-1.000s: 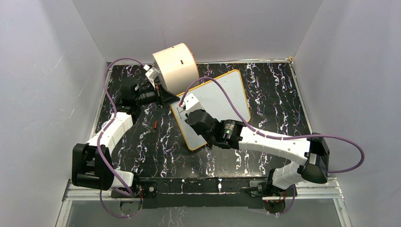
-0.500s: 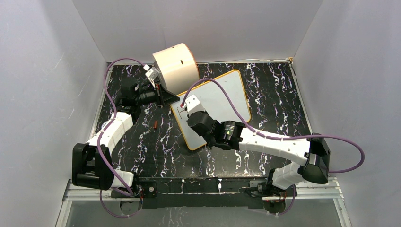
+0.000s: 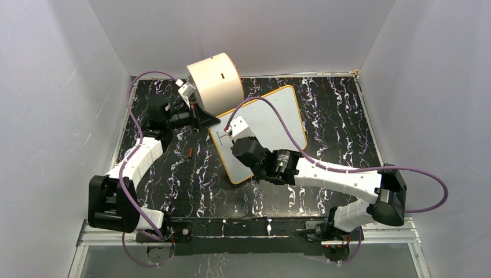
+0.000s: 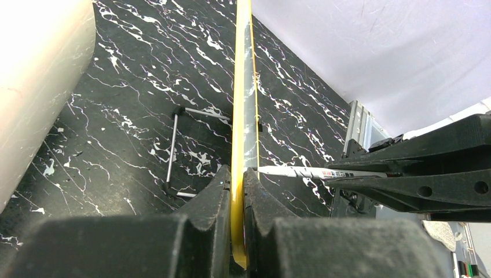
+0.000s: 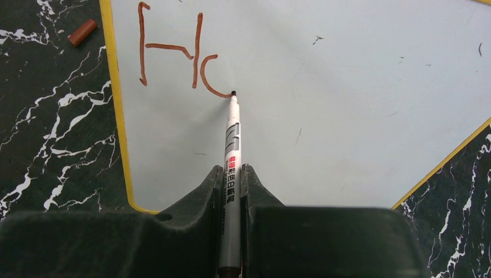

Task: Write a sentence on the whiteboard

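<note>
- the whiteboard (image 3: 284, 110) sits mid-tabletop, angled toward the far edge, with its far left corner next to the cream drum (image 3: 215, 78).
- the left claw (image 4: 237, 174) is clamped shut on the board's yellow rim at the corner nearest the drum, likely so the board will not slide or flex under the pen.
- the right claw (image 5: 231, 174) is closed tight around a marker (image 5: 233, 145), gripped low on the barrel so the tip reaches ahead and the wrist camera can see the stroke.
- the sentence (image 5: 171, 49) is barely begun: an "h" and an open curve by the board's left rim, with the tip touching the curve's end.
- the next move is probably to close that curve into an "o".
- a small red-brown cap-like piece (image 3: 190, 153) lies on the tabletop just left of the board, clear of both arms.
</note>
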Motion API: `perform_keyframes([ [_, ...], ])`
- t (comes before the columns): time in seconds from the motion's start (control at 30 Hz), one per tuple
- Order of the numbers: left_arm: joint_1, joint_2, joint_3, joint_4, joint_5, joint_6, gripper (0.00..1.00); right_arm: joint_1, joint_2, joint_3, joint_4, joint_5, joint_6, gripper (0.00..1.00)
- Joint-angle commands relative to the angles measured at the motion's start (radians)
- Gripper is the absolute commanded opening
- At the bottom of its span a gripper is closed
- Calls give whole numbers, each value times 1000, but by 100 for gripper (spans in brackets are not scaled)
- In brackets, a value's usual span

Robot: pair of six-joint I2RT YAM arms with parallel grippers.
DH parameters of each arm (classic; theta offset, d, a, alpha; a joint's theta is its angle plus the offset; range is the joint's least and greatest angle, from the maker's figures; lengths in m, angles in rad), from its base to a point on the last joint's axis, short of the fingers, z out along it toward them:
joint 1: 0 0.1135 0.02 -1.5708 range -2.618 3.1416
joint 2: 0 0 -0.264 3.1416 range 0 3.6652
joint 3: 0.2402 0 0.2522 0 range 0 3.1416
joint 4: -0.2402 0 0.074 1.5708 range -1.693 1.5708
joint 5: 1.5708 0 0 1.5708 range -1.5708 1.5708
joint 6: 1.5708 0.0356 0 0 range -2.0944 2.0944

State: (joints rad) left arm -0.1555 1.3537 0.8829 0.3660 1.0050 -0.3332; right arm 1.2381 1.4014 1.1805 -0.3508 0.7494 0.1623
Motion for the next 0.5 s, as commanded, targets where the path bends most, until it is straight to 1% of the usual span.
perform_keyframes([
  [0.0,-22,12,4,-36,26,39,0,-19,-25,-4,95,51,-13,0],
  [0.47,-30,10,5,-45,22,48,0,-19,-12,10,159,33,-49,0],
])
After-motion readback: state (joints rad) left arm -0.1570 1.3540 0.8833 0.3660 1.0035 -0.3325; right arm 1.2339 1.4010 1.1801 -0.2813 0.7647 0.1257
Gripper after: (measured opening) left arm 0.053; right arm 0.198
